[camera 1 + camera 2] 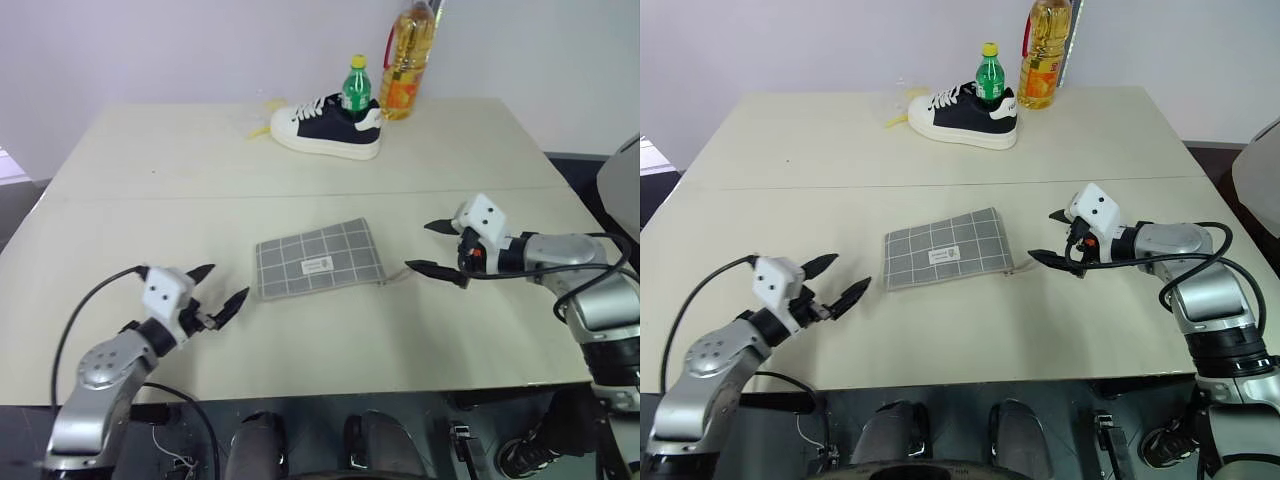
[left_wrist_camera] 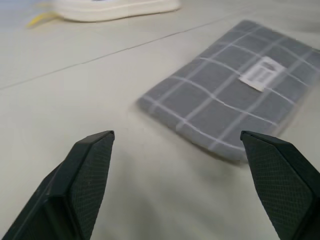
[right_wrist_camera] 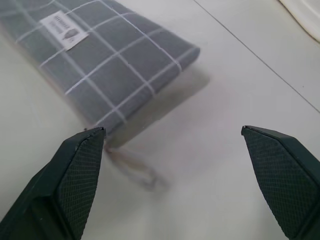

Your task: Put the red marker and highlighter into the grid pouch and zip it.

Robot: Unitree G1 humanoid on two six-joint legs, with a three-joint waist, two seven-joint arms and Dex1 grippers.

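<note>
The grid pouch (image 1: 320, 260) lies flat at the middle of the table, grey with white lines and a small white label facing up. A thin pull cord (image 3: 135, 167) trails from its right end. My left gripper (image 1: 228, 281) hovers open just left of the pouch, apart from it, with nothing between its fingers. On the pouch's other side, my right gripper (image 1: 418, 246) is open and empty, a short gap away from the cord end. Both wrist views look onto the pouch (image 2: 235, 95). The red marker and the highlighter are out of view.
A white and black sneaker (image 1: 325, 127) sits at the back of the table with a green bottle (image 1: 357, 88) standing in it. A tall bottle of yellow oil (image 1: 410, 60) stands just behind. Something small and yellow (image 1: 262, 128) lies by the sneaker's toe.
</note>
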